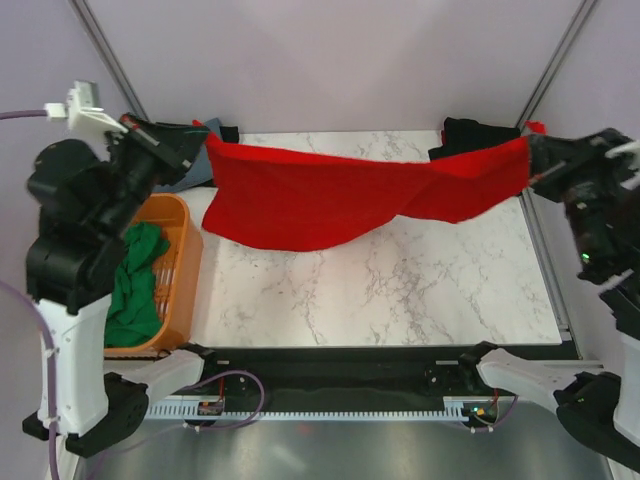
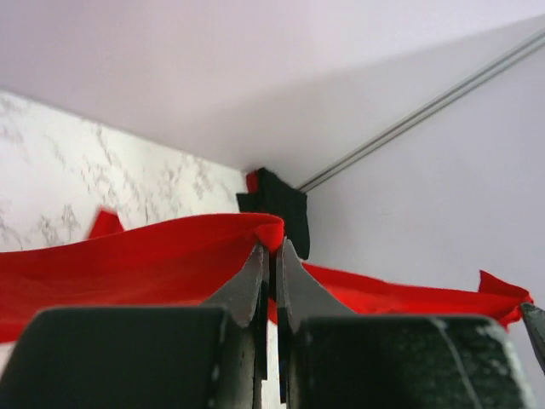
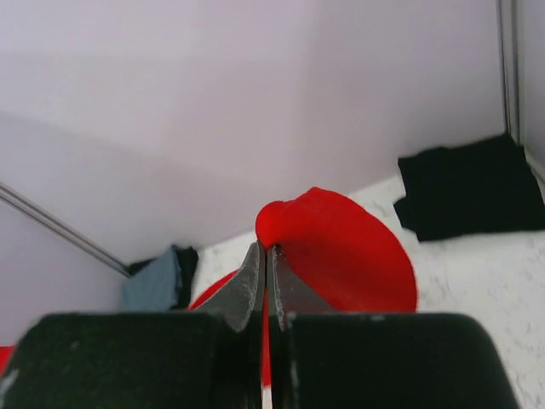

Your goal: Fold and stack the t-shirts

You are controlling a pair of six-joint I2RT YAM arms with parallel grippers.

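Left gripper (image 1: 205, 147): jaws together, clamped on one end of the red t-shirt (image 1: 320, 200); upper left of the top view.
Right gripper (image 1: 528, 152): jaws together, clamped on the other end of the same shirt; upper right of the top view.
Red t-shirt: hangs between the two grippers across the upper half of the frame, sagging in the middle, with a twist right of centre. Its lower edge is clear of the marble table (image 1: 400, 290).
Green t-shirt (image 1: 135, 285): crumpled inside the orange tub (image 1: 187, 270), left edge of the frame.
Black t-shirt (image 1: 470, 133): upper right corner of the table, behind the red cloth.
Grey-blue t-shirt (image 3: 153, 281): upper left corner of the table, partly hidden in the top view.
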